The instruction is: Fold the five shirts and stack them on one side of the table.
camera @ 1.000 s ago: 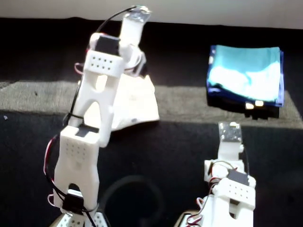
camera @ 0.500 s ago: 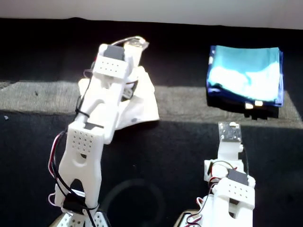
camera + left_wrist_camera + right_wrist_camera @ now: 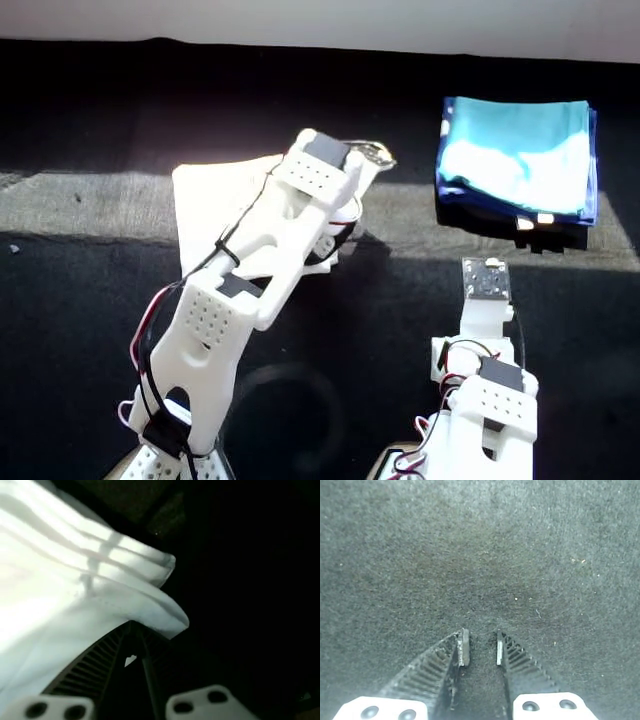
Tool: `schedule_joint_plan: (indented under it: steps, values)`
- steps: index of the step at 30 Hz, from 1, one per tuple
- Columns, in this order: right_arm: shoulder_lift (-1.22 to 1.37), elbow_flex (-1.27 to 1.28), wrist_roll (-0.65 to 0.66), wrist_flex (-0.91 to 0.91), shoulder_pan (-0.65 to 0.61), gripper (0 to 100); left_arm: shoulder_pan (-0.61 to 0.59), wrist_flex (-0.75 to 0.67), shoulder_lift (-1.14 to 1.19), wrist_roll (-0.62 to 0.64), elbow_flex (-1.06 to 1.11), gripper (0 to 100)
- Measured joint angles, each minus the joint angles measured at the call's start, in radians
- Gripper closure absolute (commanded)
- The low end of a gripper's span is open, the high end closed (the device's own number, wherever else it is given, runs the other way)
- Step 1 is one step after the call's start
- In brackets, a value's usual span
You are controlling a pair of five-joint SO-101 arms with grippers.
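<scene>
right wrist view looks down on the dark felt of the desk (image 3: 470,545). the right pincer (image 3: 480,647) is released, its tips a narrow slit apart with bare felt between them. in the high view this pincer sits by the near edge on the right side, well apart from any cloth.

the left arm slants from the near left corner toward the middle of the desk. it lies across the white shirt (image 3: 215,200) and hides the shirt's right part. the left pincer (image 3: 368,155) is at that shirt's right edge, between the shirt and the stack of folded shirts (image 3: 515,160).

left wrist view shows what the arm covers from above: the left pincer is clenched on a hem of the white shirt, whose pleated folds spill over the fingertips.

the stack, turquoise on top, lies near the far right corner, clear of both arms.
</scene>
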Motion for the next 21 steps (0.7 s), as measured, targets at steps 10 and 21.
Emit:
schedule_joint_plan:
  steps: [10, 21]
  values:
    - [0.0, 0.0, 0.0, -0.003, 0.0, 89.0, -0.028, -0.112, 0.103, 0.002, -0.069, 99]
    - [0.0, 0.0, 0.0, -0.003, 0.0, 89.0, -0.091, -0.239, 0.176, 0.002, -0.307, 99]
